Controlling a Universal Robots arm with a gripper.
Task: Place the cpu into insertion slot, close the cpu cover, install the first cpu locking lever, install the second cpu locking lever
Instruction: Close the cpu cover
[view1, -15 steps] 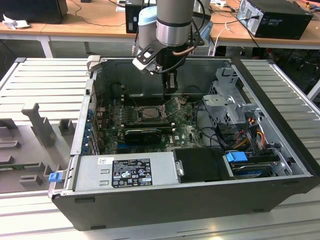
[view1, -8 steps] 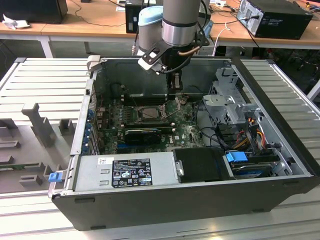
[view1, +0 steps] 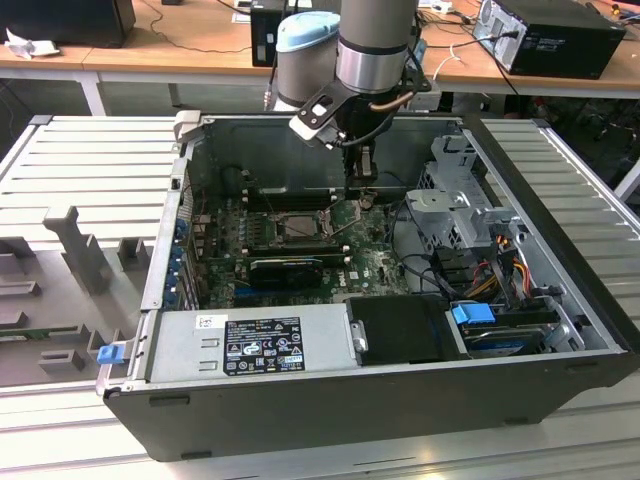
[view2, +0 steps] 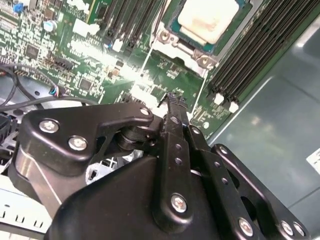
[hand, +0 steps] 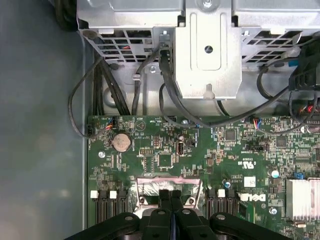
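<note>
Case front: nearest in the exterior view we see the dark wall of the open computer case (view1: 300, 405), which lies on a ribbed grey tabletop (view1: 70, 150).
Just behind: the power supply (view1: 250, 340) runs along that wall, and a drive with a blue tab (view1: 472, 313) sits toward the exterior view's right.
Case floor: the green motherboard (view1: 375, 265) lies flat, with long black memory slots (view2: 255, 50) on both sides of the socket.
Socket: the cpu (view1: 300, 226) sits in the insertion slot (view1: 278, 227) near the middle of the board. In the second wrist view the cpu (view2: 207, 17) shows a pale metal top facing up.
Frame: the cpu cover (view2: 184, 47) stands tilted open by the chip, as far as we can tell.
Grasping end: the tool (view1: 362, 195) hangs inside the case, just to the exterior view's right of the socket. In the second wrist view the tool (view2: 172, 99) points at bare board near a socket corner, apart from the chip. In the first wrist view the tool (hand: 170, 195) has its black fingers (hand: 163, 200) pressed together, and we see nothing between them. We cannot tell whether the tip touches the board.
Past the tip: a coin cell (hand: 121, 142) sits on the board, with black cables (hand: 170, 100) beyond it.
Far side: a metal drive cage (view1: 450, 205) stands against the case wall.
Arm: the grey arm (view1: 375, 45) comes down from above the far wall.
Background: a wooden tabletop (view1: 200, 50) carries a black computer (view1: 560, 35).
</note>
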